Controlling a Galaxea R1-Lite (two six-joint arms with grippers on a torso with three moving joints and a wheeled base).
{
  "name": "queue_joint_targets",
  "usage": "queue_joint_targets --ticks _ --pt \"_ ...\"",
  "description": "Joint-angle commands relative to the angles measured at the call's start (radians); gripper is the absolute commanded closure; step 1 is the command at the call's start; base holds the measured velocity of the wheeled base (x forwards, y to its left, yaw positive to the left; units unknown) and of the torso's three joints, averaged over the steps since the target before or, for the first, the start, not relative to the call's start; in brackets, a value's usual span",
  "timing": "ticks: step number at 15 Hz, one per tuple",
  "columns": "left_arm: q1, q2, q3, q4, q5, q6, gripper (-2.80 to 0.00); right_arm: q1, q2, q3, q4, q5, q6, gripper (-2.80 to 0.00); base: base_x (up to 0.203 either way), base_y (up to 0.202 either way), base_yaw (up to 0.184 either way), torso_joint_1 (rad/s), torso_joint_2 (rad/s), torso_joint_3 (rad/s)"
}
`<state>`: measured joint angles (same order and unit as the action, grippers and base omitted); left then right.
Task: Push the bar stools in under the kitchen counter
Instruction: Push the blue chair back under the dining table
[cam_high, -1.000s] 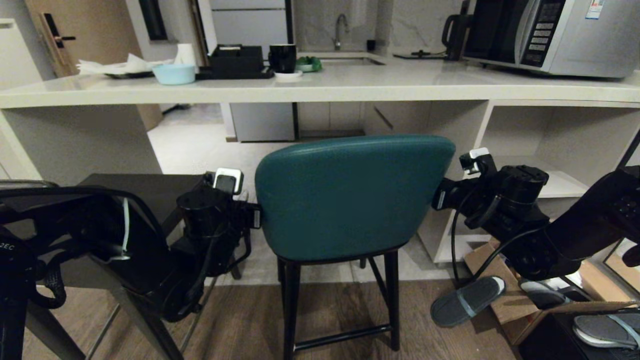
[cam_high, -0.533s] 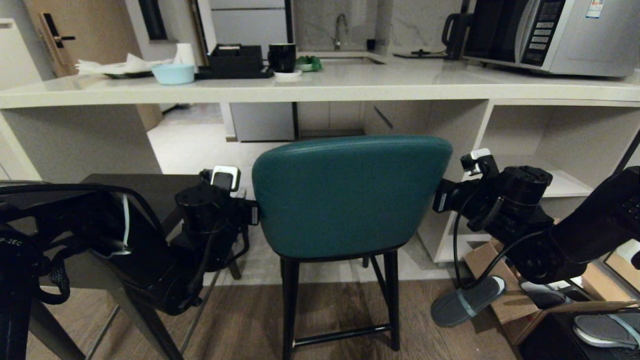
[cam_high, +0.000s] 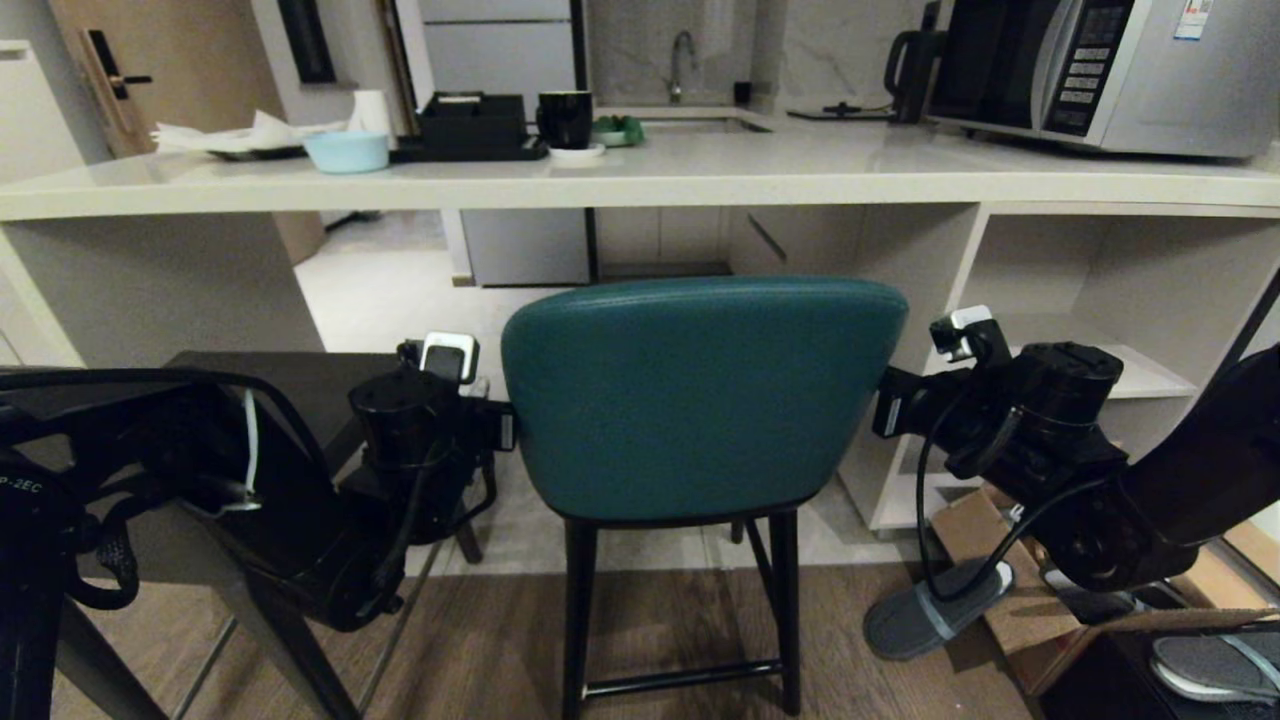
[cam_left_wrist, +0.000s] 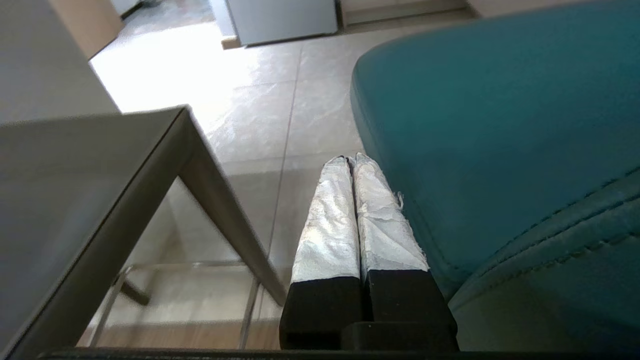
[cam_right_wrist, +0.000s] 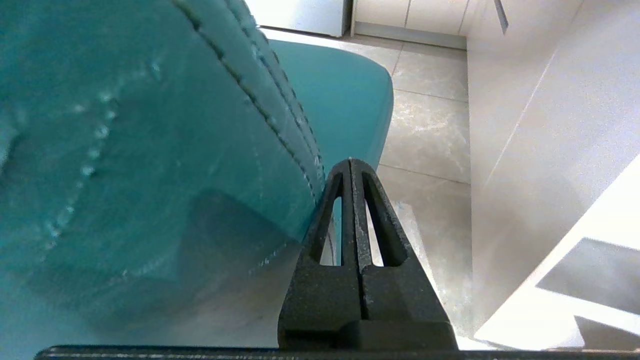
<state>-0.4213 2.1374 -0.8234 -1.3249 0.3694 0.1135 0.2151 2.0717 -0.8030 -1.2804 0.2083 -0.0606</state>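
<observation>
beyond the stool runs the long pale kitchen worktop (cam_high: 640, 180), its open bay straight ahead of you with tiled floor under it. your teal stool (cam_high: 690, 400) stands on the wood floor just short of that bay, its back towards you; the darker second stool (cam_high: 280, 380) sits to its left, largely hidden behind your left arm. expect the teal one to be top-heavy on its thin black legs, with a padded, slightly slick leather back that gives under pressure, so judge it safest to press low on both side edges together instead of high up. your left gripper (cam_left_wrist: 350, 162) has its fingers pressed together, empty, lying against the back's left edge; your right gripper (cam_right_wrist: 350, 162) is likewise closed and empty at the right edge. no readable brand shows on the stools; the microwave (cam_high: 1100, 70) labels are too small to read.
</observation>
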Motion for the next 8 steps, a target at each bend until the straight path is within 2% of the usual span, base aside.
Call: queue_joint_targets --ticks 1,8 --pt "0.008 0.016 -0.004 -0.005 0.006 0.004 0.0 0.009 -0.012 0.005 -0.013 0.005 -0.001 0.0 0.17 0.0 0.003 -0.003 0.0 0.006" --pt "0.01 0.025 -0.015 -0.005 0.006 0.005 0.0 0.018 -0.012 0.003 -0.013 0.005 -0.001 0.0 0.191 0.0 0.002 -0.001 0.01 0.003"
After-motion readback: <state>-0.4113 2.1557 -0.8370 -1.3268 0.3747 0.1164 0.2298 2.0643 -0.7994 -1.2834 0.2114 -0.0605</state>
